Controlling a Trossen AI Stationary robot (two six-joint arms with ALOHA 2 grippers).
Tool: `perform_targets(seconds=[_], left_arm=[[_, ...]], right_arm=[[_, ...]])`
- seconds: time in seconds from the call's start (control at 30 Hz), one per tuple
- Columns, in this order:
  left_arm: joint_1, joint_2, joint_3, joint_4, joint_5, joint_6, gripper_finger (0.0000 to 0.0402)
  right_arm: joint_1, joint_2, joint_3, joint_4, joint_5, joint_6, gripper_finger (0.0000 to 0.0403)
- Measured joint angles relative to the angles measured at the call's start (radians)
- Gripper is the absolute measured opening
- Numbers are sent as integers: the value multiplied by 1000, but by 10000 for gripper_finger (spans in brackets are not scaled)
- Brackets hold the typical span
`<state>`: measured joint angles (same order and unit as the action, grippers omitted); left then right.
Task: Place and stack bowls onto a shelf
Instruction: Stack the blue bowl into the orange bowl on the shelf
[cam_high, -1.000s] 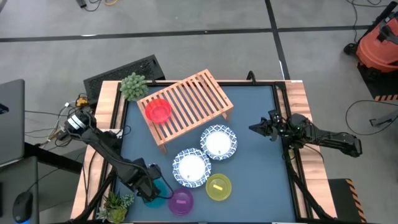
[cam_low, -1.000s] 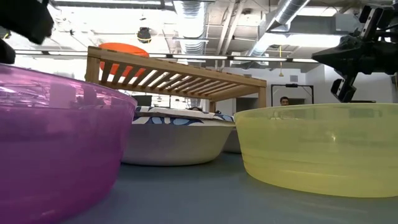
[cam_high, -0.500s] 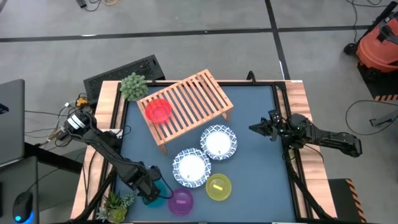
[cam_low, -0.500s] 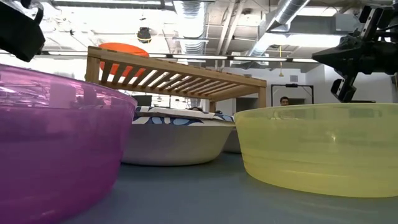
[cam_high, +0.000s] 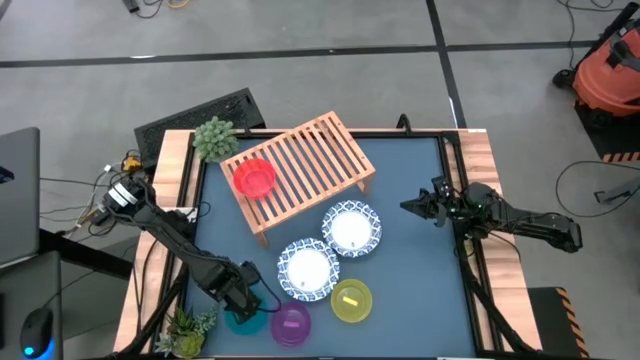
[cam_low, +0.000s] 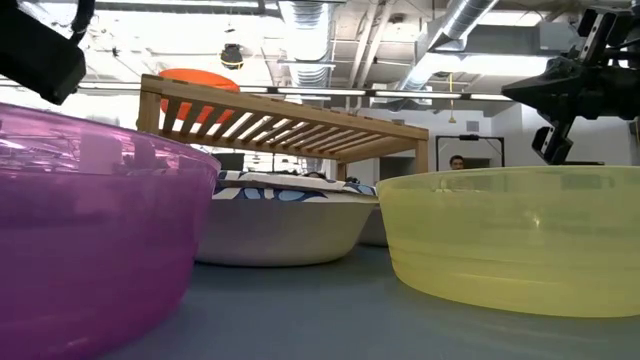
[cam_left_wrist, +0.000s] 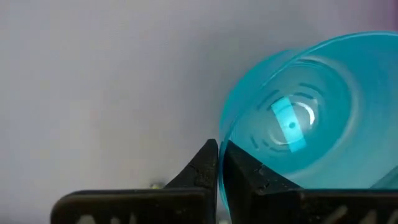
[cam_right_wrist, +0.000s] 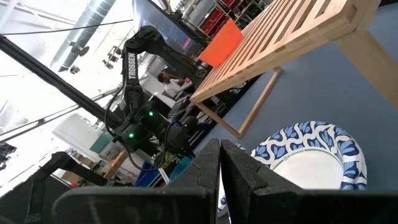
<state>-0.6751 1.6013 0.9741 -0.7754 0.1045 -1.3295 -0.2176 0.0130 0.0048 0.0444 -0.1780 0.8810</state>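
My left gripper (cam_high: 240, 298) is at the table's near left, shut on the cyan bowl (cam_left_wrist: 298, 118), which also shows in the high view (cam_high: 243, 320). Next to that bowl stand the purple bowl (cam_high: 291, 323) and the yellow bowl (cam_high: 351, 301) along the near edge. Two white bowls with blue rims (cam_high: 307, 269) (cam_high: 351, 229) rest on the mat before the wooden shelf (cam_high: 300, 170). A red bowl (cam_high: 254, 178) sits on the shelf's left end. My right gripper (cam_high: 408, 206) waits slightly open above the table's right side. My left gripper pinches the cyan bowl's rim (cam_left_wrist: 221, 138) between its two fingers, one finger inside the bowl and one outside. The fingers come from above, pointing down. The bowl's mouth faces up.
A green plant (cam_high: 214, 138) stands at the shelf's far left corner and another (cam_high: 185, 326) at the table's near left corner. A black slab (cam_high: 195, 115) lies beyond the far left edge. Bare blue mat (cam_high: 410, 270) lies at the near right.
My left gripper has shifted a little over the cyan bowl at the near left corner. The other bowls, the shelf and my right arm stand as before.
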Motion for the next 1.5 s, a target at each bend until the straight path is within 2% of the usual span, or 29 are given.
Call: perform_targets(seconds=[0.23,0.4,0.5,0.6,0.8,0.9,1.13,1.33,1.5], left_arm=[[11,-129,0,-39,-22,-123,0],[10,-269,0,-30,-11,-256,0],[12,-367,8,-14,-45,-311,0],[22,-457,39,-17,-152,-331,0],[77,-604,103,-54,-505,-397,0],[133,-642,153,-87,-605,-411,0],[305,-620,362,-207,-627,-265,0],[457,-551,565,-516,-563,-237,0],[597,-513,667,-738,-500,-232,0]], right_arm=[[0,0,0,0,0,0,42],[0,0,0,0,0,-3,42],[0,0,0,0,0,-3,42],[0,0,0,0,0,-15,42],[0,0,0,0,1,-18,42],[0,0,0,0,3,-18,42],[0,0,0,0,4,-18,42],[0,0,0,0,5,-18,42],[0,0,0,-1,7,-25,42]])
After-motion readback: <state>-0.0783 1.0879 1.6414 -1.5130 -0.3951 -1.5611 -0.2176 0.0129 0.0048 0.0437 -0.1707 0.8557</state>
